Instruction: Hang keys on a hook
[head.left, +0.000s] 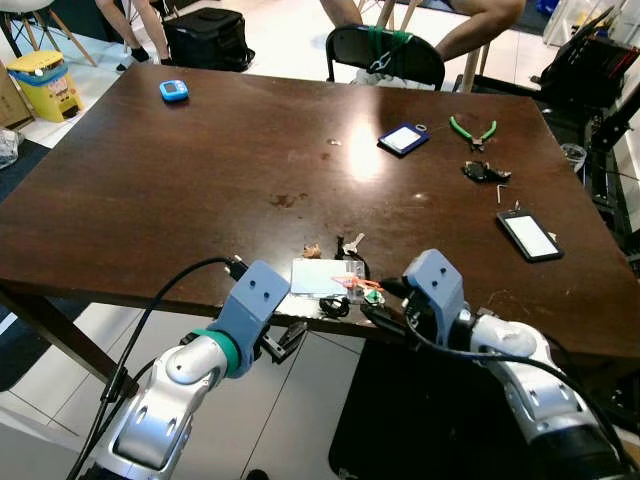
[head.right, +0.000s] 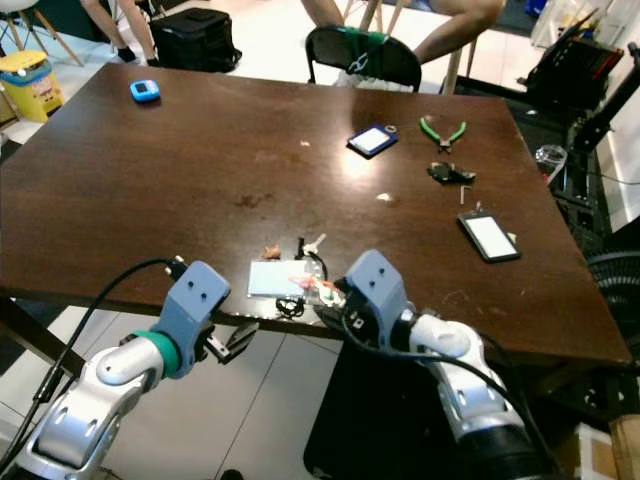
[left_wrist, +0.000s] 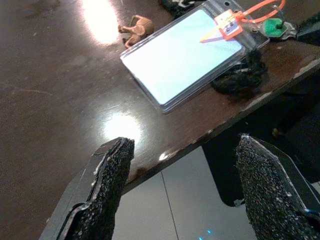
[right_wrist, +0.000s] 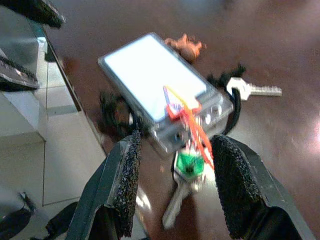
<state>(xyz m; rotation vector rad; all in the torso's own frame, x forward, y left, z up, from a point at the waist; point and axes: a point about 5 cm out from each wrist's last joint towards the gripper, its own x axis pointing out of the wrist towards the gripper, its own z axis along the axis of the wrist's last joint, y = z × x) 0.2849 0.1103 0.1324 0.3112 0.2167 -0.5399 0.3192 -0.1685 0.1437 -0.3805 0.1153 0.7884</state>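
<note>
- Keys (right_wrist: 186, 172): on table (head.left: 200, 180) near edge, at 6 o'clock, tethered to card holder (right_wrist: 155, 85).
- Right gripper (right_wrist: 172, 187): fingers apart, straddling keys; nothing gripped.
- Left gripper (left_wrist: 182, 192): fingers apart, off the edge.
- Risk: a nudge could drop the bunch overboard.

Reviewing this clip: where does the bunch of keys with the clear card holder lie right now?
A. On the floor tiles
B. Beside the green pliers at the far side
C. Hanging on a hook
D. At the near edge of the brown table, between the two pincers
D. The keys and card holder lie at the table edge, right pincer open around them, left pincer open nearby.
</note>
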